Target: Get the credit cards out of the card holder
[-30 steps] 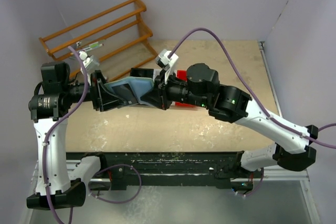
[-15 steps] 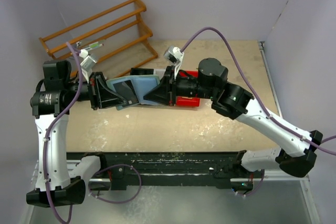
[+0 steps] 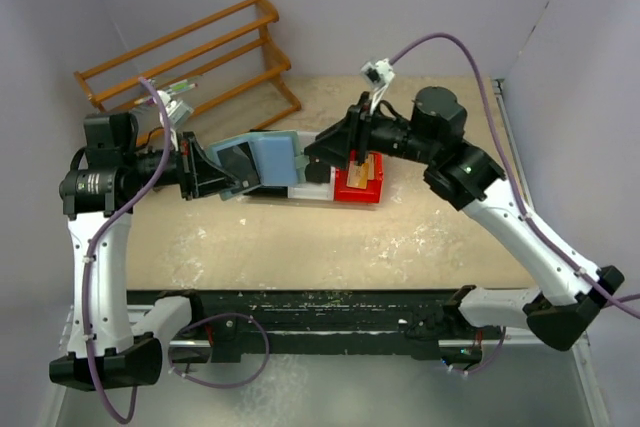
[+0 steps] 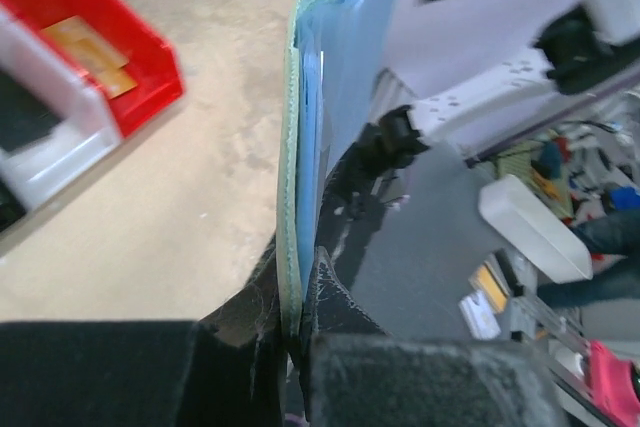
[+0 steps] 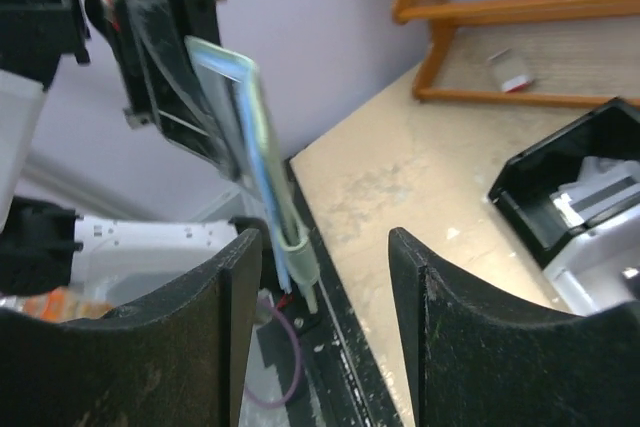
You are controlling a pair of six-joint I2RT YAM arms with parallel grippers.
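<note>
partly done: orange card (image 3: 362,169) in red bin (image 3: 357,195); black card (image 3: 238,162) left in card holder (image 3: 274,155), clamped by left claw (image 4: 295,307); right claw (image 3: 318,147) apart.

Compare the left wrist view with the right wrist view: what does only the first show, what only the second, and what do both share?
Only the left wrist view shows the red bin with orange-gold credit cards lying in it. Only the right wrist view shows the wooden rack, seen past the open, empty right gripper. Both show the card holder, held up on edge by the shut left gripper, and the sandy table.
</note>
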